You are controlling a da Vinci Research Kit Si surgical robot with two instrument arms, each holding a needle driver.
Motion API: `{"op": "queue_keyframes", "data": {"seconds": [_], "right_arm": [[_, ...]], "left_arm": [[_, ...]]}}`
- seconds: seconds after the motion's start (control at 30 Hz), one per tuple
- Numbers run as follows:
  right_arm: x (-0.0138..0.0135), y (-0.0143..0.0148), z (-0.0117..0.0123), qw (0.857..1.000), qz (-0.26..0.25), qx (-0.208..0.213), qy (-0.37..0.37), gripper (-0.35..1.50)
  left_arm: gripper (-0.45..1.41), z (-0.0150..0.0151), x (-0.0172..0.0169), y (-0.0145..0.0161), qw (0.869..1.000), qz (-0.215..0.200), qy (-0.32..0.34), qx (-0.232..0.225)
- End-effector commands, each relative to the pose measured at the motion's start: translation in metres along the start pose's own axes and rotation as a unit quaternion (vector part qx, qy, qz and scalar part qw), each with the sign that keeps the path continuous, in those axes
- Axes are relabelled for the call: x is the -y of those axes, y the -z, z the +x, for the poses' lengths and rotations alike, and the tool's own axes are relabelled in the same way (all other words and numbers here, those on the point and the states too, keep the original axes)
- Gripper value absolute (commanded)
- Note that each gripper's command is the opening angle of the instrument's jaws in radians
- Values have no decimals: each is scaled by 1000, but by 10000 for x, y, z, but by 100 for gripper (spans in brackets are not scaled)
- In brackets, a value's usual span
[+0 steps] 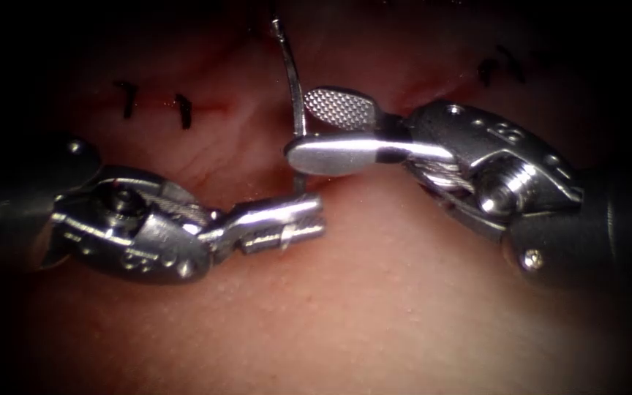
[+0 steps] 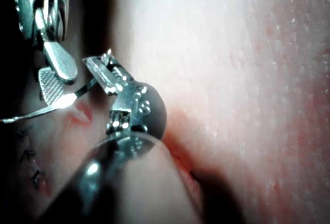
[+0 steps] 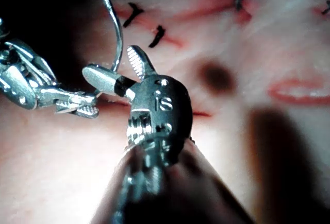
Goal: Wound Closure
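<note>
The tissue (image 1: 374,307) is the biggest thing here, pink and soft, and the cut (image 1: 257,172) runs across it; I will tell every place from that cut. The right arm's tool (image 1: 316,132) comes in over the cut from the right side. Its jaws are wide open, one on each side of the needle, and they hold nothing. The left arm's tool (image 1: 309,218) lies just below the cut, reaching toward the middle. Its jaws are closed on the needle (image 1: 292,80), near the low end of its curve. The needle stands up from those jaws, crosses the cut and bends away above it, with its far end free in the air. It does not look stuck into the tissue, and its low end pokes out just past the jaws. Small dark stitches (image 1: 127,99) sit above the cut, off to the left, and a few more (image 1: 499,66) sit off to the right. I cannot make out the thread near the needle. I think the needle is being handed from one tool to the other. The next move calls for a firm, careful grip, so the needle does not twist or drop.
</note>
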Motion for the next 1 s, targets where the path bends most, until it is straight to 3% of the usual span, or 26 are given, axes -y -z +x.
{"op": "queue_keyframes", "data": {"seconds": [0.03, 0.4, 0.6, 0.77, 1.0], "right_arm": [[0, -10, -3, 1000, 2, 0, 1, 121], [-6, -17, 5, 1000, 8, -3, -5, 113], [-5, -20, 5, 1000, 17, 2, -15, 104], [-3, -22, 5, 1000, 22, 7, -18, 84], [0, -25, 7, 1000, 20, 6, -21, 81]], "left_arm": [[-45, -3, 0, -7, 1000, -2, -4, 2], [-45, 22, -6, -10, 999, -22, -34, 20], [-45, 23, -6, -11, 999, -24, -37, 18], [-45, 24, -6, -11, 999, -27, -37, 15], [-45, 25, -6, -12, 999, -33, -40, 14]]}}
